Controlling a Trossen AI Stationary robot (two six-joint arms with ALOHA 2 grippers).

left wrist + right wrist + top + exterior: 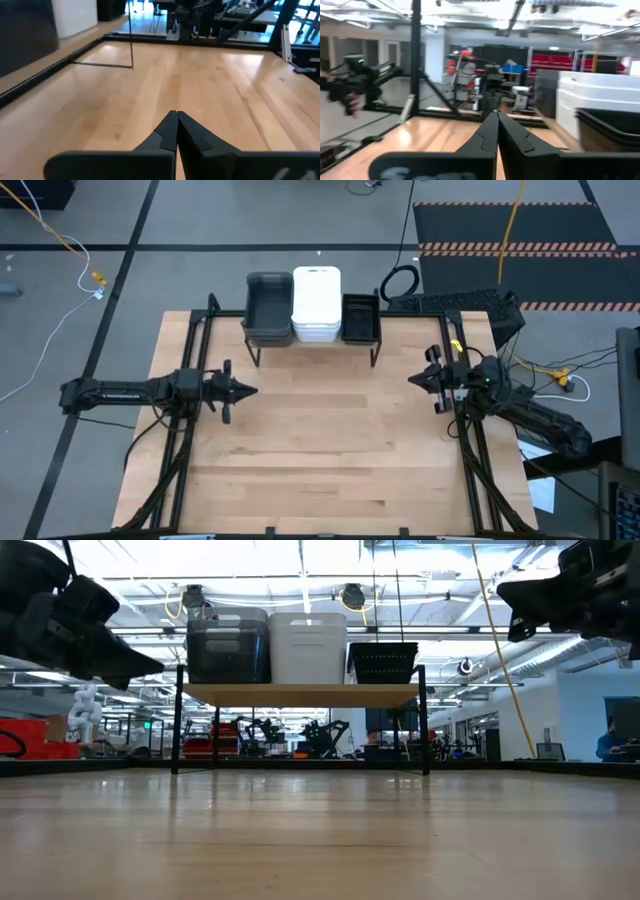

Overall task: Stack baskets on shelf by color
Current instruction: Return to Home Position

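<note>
The shelf (312, 344) stands at the table's far middle on thin black legs (177, 720). On its plank top sit a dark grey basket stack (268, 308) on the left, a white basket stack (316, 304) in the middle and a black mesh tray stack (360, 317) on the right; they also show in the low view (228, 646), (308, 647), (382, 662). My left gripper (250, 390) is shut and empty above the table's left side. My right gripper (412, 380) is shut and empty above the right side.
Black metal frame rails (190, 360) run along the table's left and right edges beside the arms. The bare wooden tabletop (330, 450) lies between the grippers and toward the near edge. A black mat and cables (510, 230) lie on the floor beyond the table.
</note>
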